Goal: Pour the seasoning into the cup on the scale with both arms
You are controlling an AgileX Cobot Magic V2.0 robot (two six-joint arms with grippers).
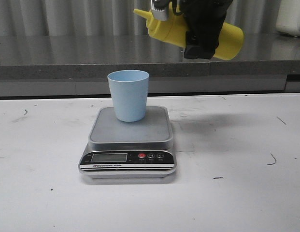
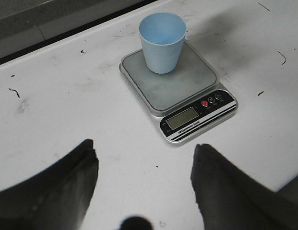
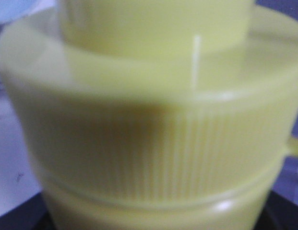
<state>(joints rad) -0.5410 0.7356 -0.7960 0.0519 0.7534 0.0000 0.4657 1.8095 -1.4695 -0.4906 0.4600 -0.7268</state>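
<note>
The pale blue cup (image 1: 129, 94) stands upright on the silver scale (image 1: 130, 137), toward its back edge. The yellow seasoning bottle (image 1: 227, 41) hangs high above the table at the upper right, tipped almost flat, its nozzle (image 1: 141, 13) pointing left, above and right of the cup. My right gripper (image 1: 200, 41) is shut on the bottle's body. The bottle's ribbed cap (image 3: 149, 139) fills the right wrist view and hides the fingers. My left gripper (image 2: 144, 153) is open and empty above the bare table, in front of the scale (image 2: 180, 79) and cup (image 2: 162, 42). It does not show in the front view.
A grey counter ledge (image 1: 67, 67) runs along the back of the white table (image 1: 246, 193). A white object (image 1: 291, 17) stands at the far right on the counter. Small dark marks dot the tabletop.
</note>
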